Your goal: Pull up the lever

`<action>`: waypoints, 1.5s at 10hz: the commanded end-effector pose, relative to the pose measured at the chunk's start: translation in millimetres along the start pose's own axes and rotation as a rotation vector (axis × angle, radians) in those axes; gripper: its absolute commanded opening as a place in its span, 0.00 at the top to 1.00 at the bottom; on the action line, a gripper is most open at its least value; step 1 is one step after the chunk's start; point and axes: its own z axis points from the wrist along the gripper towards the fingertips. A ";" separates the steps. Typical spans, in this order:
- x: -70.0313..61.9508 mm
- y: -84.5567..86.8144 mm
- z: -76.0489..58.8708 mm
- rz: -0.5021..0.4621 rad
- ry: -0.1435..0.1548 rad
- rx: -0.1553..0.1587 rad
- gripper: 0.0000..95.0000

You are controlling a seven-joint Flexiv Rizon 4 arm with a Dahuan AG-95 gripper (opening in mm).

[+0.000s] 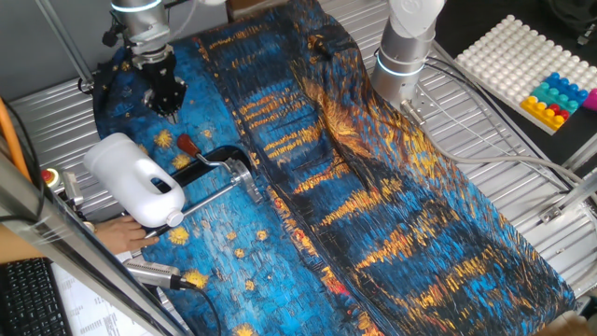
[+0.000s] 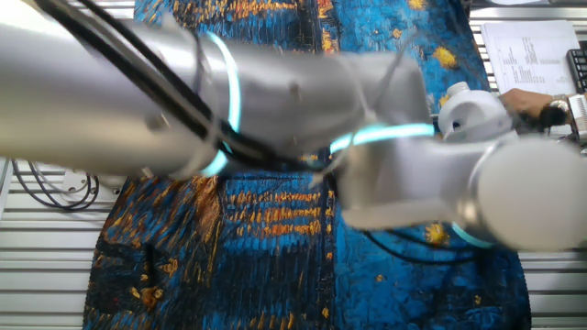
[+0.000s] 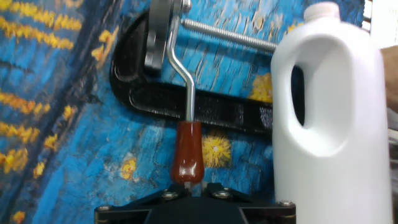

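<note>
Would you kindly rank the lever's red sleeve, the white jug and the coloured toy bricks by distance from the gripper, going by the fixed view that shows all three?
1. Red sleeve, just below the gripper.
2. White jug, lower left, beside the clamp.
3. Coloured toy bricks, far right edge.

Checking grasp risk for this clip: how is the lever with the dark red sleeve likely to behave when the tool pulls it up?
The thin silver lever with its dark red rubbery sleeve looks like rigid metal, so probably no flexing. The glossy sleeve may grip reasonably, though its taper could let fingers slide. It joins the black-and-silver metal clamp, so it likely pivots rather than lifting free.

A white jug (image 1: 135, 179) lies on the blue painted cloth (image 1: 373, 215).
</note>
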 end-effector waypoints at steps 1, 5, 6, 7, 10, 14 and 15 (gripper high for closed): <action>-4.6 0.2 26.4 0.016 0.014 0.004 0.60; -21.0 -3.6 42.8 0.048 0.075 -0.016 0.60; -22.0 -4.9 43.1 0.053 0.091 -0.021 0.60; -23.5 -5.6 45.7 0.047 0.095 -0.035 0.60; -29.0 -2.4 51.1 0.029 0.051 -0.065 0.60; -27.9 7.2 56.5 0.006 0.034 -0.066 0.60; -28.1 6.9 56.4 0.010 0.036 -0.067 0.60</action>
